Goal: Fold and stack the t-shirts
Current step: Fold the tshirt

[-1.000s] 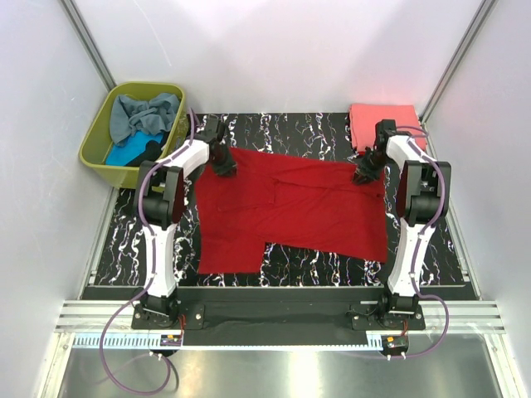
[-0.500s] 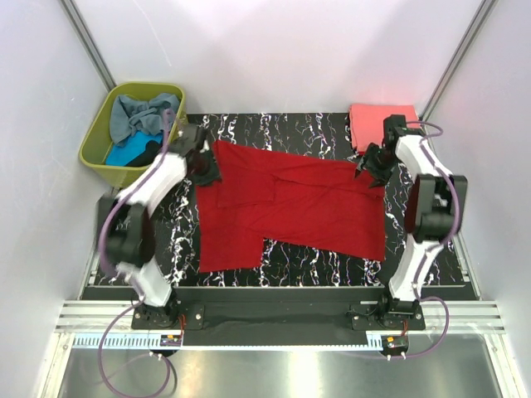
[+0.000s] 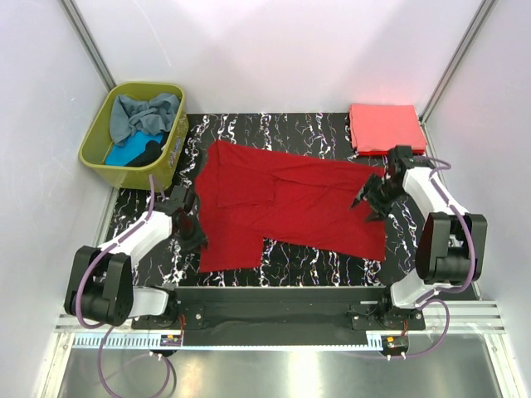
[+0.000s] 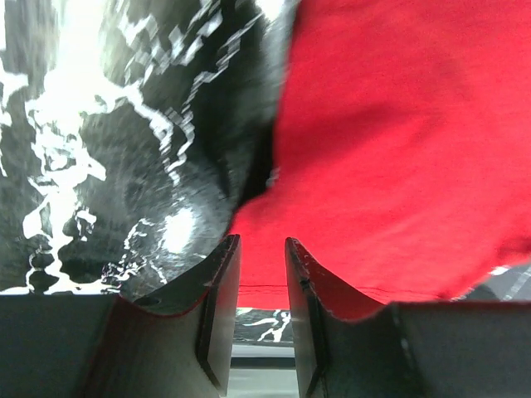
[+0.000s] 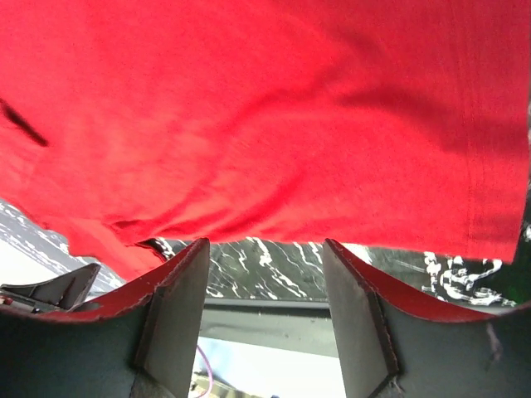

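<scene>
Dark red t-shirt [image 3: 290,203], black-white marbled table [image 3: 274,128]

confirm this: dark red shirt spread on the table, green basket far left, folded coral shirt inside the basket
The coral shirt is not in the basket: it lies folded at the table's far right corner, as the top external view shows. The rest holds: dark red shirt spread out, basket far left.

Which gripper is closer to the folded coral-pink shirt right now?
Right. The right gripper is at the dark red shirt's right edge, just this side of the coral-pink shirt; the left gripper is far off, at that shirt's left edge.
</scene>
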Available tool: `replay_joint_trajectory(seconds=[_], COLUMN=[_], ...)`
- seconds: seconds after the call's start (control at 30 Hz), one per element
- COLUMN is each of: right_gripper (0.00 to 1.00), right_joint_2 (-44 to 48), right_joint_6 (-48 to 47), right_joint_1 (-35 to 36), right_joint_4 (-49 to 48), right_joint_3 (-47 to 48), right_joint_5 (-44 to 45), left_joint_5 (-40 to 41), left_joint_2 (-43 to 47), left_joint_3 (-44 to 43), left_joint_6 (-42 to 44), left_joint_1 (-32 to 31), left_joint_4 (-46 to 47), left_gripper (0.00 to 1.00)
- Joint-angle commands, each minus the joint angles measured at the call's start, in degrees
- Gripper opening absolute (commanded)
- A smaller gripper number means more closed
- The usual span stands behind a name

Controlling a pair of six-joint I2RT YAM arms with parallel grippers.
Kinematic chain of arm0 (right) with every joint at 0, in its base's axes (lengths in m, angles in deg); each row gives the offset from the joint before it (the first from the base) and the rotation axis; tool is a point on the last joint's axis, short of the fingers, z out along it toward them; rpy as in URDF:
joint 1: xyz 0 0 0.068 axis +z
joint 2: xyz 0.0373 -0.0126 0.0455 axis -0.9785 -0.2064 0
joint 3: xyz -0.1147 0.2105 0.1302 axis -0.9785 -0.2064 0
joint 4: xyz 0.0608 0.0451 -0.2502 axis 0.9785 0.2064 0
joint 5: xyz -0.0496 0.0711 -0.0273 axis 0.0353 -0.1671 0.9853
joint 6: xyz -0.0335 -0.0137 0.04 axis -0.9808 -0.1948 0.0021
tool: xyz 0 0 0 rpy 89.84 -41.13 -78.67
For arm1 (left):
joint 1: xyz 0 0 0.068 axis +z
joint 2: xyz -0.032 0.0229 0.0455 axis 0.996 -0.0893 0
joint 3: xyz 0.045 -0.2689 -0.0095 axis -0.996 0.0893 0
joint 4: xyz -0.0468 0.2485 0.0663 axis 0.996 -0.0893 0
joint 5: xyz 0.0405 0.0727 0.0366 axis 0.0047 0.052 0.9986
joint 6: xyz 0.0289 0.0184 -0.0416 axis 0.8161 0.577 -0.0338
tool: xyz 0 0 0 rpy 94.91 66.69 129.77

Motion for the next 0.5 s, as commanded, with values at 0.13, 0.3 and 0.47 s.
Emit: replay_joint_trajectory(seconds=[0.13,0.3,0.47], right_gripper=[0.63,0.63,0.64], right_joint_2=[7.21,8.8,8.45], right_joint_6=[3.67,4.81,7.69], right_joint_1=[0.26,0.26,0.26], right_joint_4=[-0.61,-0.61,-0.61], right_joint_3=[-5.87,-7.8,-9.3], right_joint_5=[-0.41,0.03,0.9], left_joint_5=[2.98,2.98,2.11], left_joint_2=[-0.16,-0.78,-3.15], left_joint_3=[1.78,3.53,5.12], left_joint_6=[-0.87,-2.26,-2.09], left_joint_1=[0.4,0.41,0.4], left_joint_4=[3.23,3.23,5.94], left_gripper=[0.33,0.37,0.38])
